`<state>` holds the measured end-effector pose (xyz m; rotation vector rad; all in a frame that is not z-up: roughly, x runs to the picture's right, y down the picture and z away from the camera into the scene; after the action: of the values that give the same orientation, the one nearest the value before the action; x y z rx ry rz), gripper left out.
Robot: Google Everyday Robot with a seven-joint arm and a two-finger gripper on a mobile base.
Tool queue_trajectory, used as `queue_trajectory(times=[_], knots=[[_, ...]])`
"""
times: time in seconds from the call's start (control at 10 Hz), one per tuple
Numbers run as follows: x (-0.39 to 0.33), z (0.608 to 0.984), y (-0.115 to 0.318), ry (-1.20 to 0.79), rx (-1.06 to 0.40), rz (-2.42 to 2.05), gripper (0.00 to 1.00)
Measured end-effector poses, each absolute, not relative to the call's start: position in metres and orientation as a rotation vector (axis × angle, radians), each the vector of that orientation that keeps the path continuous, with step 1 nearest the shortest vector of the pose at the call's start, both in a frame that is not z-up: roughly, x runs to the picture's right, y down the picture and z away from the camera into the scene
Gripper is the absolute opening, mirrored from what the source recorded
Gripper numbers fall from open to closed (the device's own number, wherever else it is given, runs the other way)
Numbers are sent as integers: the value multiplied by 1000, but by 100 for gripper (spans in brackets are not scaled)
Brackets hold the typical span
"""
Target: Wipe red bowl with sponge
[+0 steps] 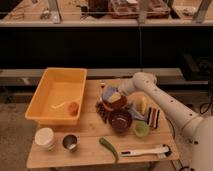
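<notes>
The red bowl (106, 103) sits mid-table on the wooden table (90, 127), just behind the dark bowl. The sponge (114, 96), yellow with a blue layer, is held over the red bowl's back left rim. My gripper (119, 93) reaches in from the right at the end of the white arm (150, 86). It is at the bowl's upper right rim and holds the sponge over the bowl. Most of the bowl's inside is hidden by the sponge and gripper.
Dark maroon bowl (121, 120), small green bowl (141, 129), pale yellow piece (143, 105) and striped cloth (153, 116) crowd the bowl's right and front. Yellow tray (50, 92) stands at left. White cup (45, 137), metal cup (69, 142), green pepper (109, 148), white tool (145, 151) lie in front.
</notes>
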<state>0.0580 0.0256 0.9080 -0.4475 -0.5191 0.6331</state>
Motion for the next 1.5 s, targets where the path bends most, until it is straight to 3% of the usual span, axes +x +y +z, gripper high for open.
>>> queue_trajectory(times=[0.6, 1.2, 1.5], knots=[[86, 897, 48, -518, -483, 582, 0], [158, 927, 26, -419, -419, 708, 0], [159, 927, 19, -435, -411, 716, 0]])
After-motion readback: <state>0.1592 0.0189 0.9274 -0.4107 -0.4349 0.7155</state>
